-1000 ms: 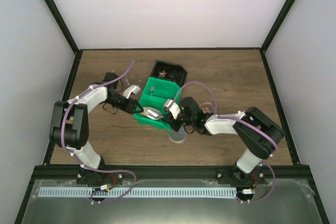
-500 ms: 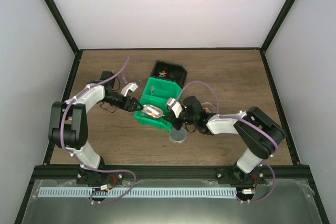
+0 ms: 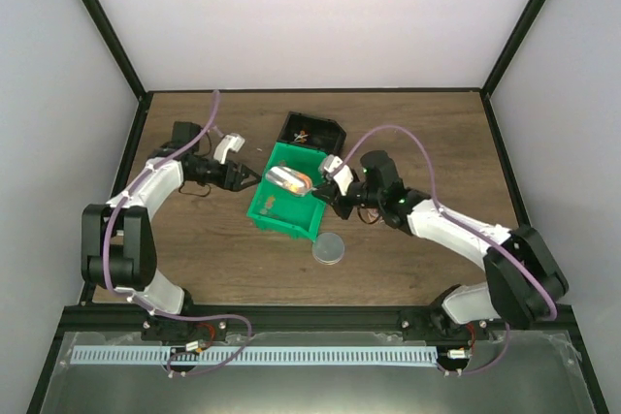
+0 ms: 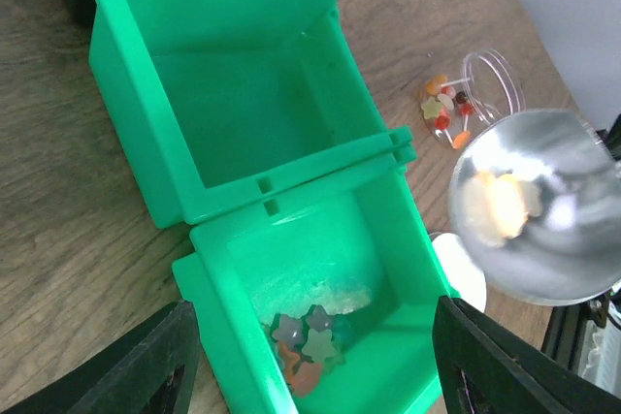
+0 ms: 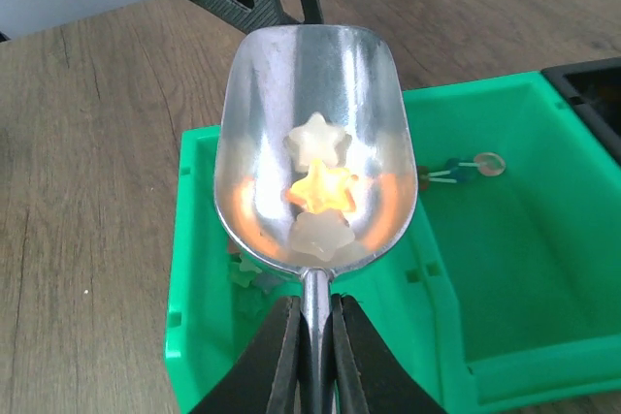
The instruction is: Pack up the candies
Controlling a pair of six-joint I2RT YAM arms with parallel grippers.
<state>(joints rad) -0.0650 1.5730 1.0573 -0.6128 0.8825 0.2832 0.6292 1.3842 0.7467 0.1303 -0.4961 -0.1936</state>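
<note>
- Right gripper [image 5: 310,361]: clenched on the thin handle of the silver scoop [image 5: 315,143]. The bowl faces up and carries three star-shaped candies [image 5: 320,186], two pale and one orange-yellow.
- Left gripper [image 4: 310,375]: fingers [image 4: 146,366] spread wide, grasping nothing. In the overhead view it sits just beside the left wall of the green bin [image 4: 136,123], apart from it.
- Green bin: two compartments. The near one holds a small heap of star candies in one corner. The far one holds a few small coloured pieces, visible from the right wrist only.
- The scoop's bowl hangs above the green bin, clear of its walls.
- Black bin [image 3: 315,131]: set against the far end of the green bin; its contents are too small to tell.
- Clear jar [image 4: 490,75]: standing upright on the wooden table [image 3: 437,143], to the right of the green bin, with several candies at its bottom.
- Round grey lid [image 3: 329,249]: flat on the table, near the bin's near right corner.
- Left arm: reaches forward and inward from the left.
- Right arm: stretched far forward and to the left, wrist raised.
</note>
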